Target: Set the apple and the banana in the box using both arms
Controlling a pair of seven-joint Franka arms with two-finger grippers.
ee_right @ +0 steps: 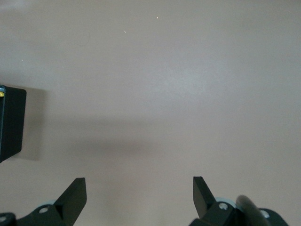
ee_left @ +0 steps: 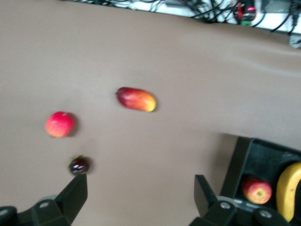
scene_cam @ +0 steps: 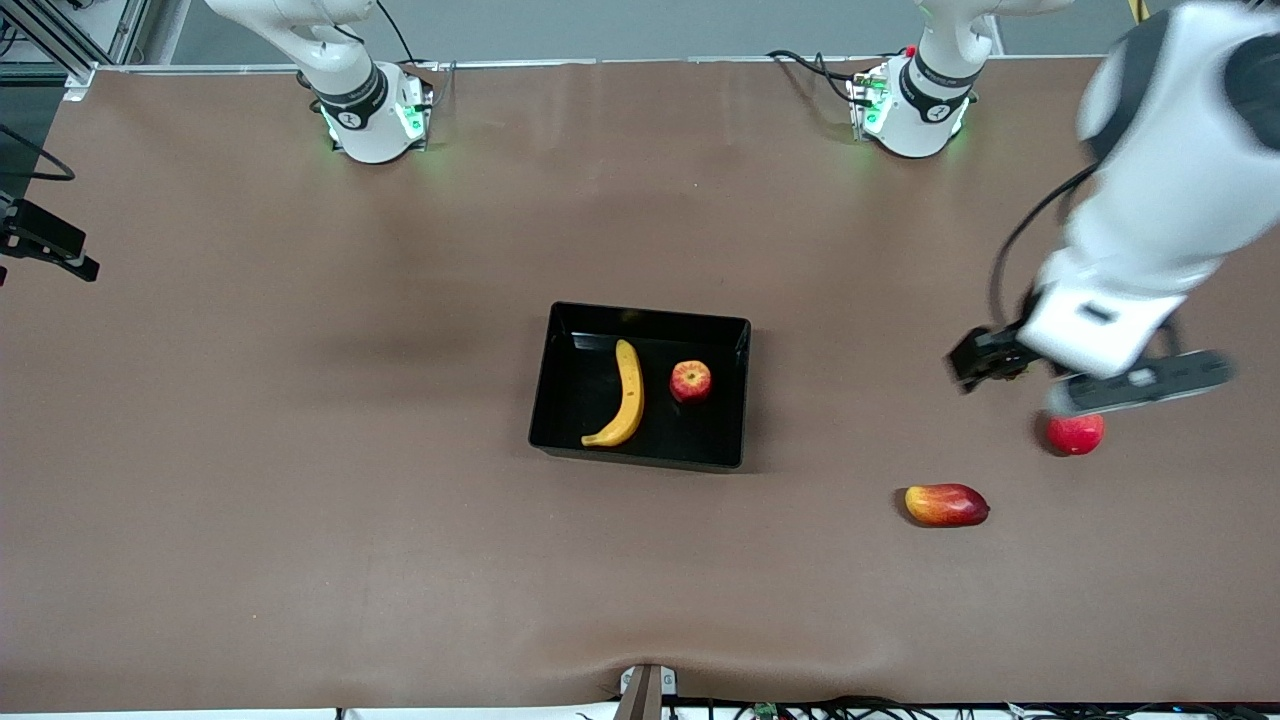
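Note:
The black box (scene_cam: pixel 650 318) sits mid-table. The yellow banana (scene_cam: pixel 627 394) and the red-yellow streaked apple (scene_cam: pixel 690 381) lie side by side in it, apart. My left gripper (scene_cam: pixel 985 360) hangs open and empty over bare table toward the left arm's end from the box. In the left wrist view its fingers (ee_left: pixel 141 193) are spread wide, with the box wall (ee_left: pixel 240 160), apple (ee_left: pixel 257 190) and banana (ee_left: pixel 289 186) beside them. My right gripper (ee_right: pixel 139 195) is open and empty over bare table, with a box corner (ee_right: pixel 11 122) at the view's edge. It is at the left edge of the front view.
A pink-red round fruit (scene_cam: pixel 1075 433) and a red-yellow mango-like fruit (scene_cam: pixel 946 505) lie toward the left arm's end, nearer the front camera than the box. The left wrist view shows both (ee_left: pixel 59 124) (ee_left: pixel 136 99) and a small dark round fruit (ee_left: pixel 79 165).

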